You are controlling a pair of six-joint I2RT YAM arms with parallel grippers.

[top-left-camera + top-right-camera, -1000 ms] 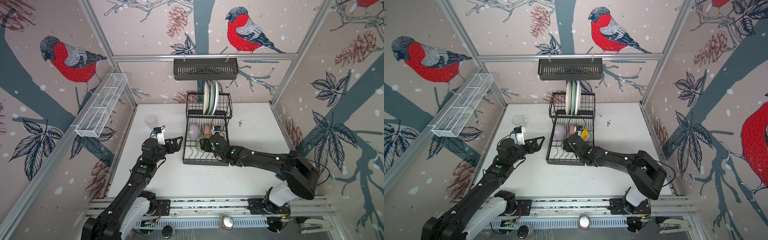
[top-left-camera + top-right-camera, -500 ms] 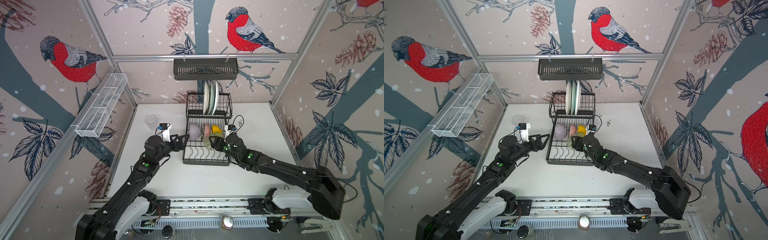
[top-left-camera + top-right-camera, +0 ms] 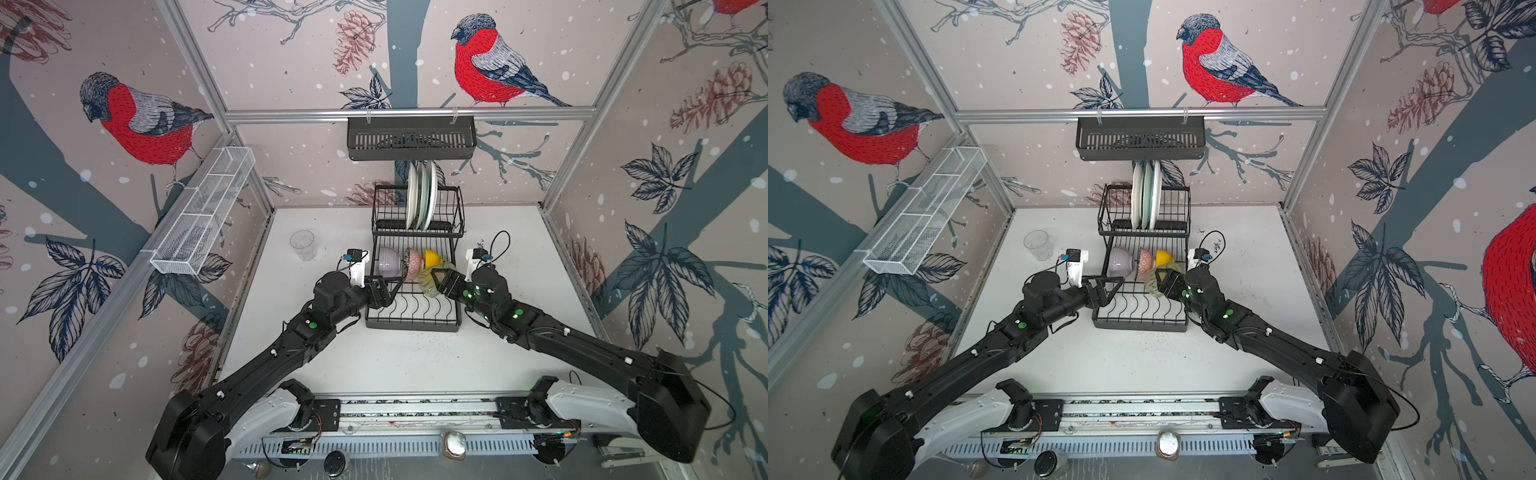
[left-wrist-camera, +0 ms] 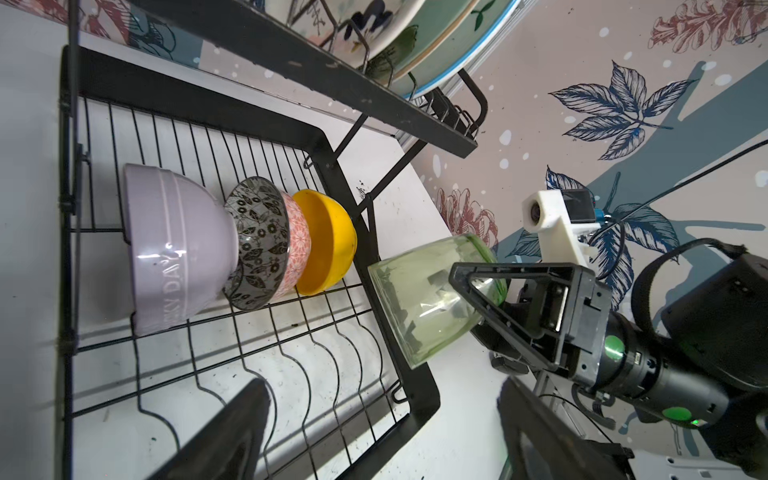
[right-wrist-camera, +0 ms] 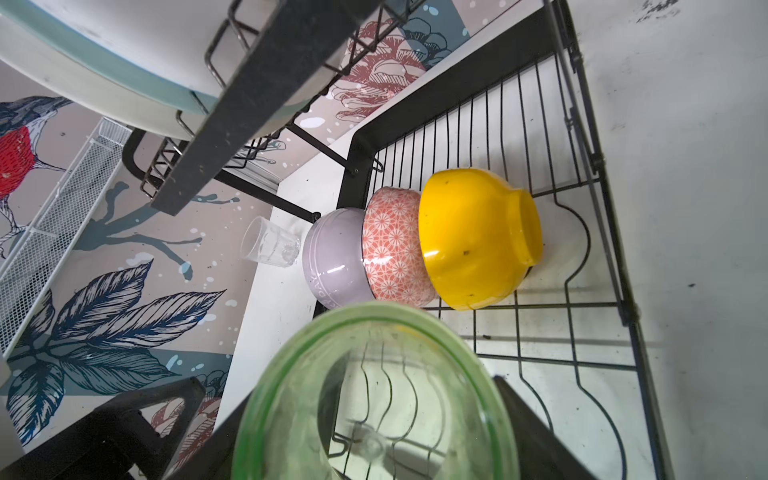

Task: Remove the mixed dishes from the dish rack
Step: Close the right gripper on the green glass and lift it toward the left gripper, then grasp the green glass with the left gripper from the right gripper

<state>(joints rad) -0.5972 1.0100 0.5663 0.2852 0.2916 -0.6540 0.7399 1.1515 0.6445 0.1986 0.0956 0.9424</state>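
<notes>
R gripper (image 3: 437, 282) is clamped on the green glass (image 4: 419, 299), fingers on either side of it. I see the glass tipped on its side over the R rim of the dish rack (image 3: 415, 325), lower tier. L gripper (image 3: 1113, 289) is spread wide w/ nothing between the fingers, at the tier's L edge, near the lilac bowl (image 3: 388, 262). Lilac, pink-patterned bowl (image 3: 413, 267) and yellow bowl (image 3: 432, 257) sit on their sides in a row, touching, at the back of that tier. Three plates (image 3: 422, 195) stand upright in the top tier. Clear glass (image 3: 302, 245) stands on the table (image 3: 395, 361), L of the rack, apart from it.
</notes>
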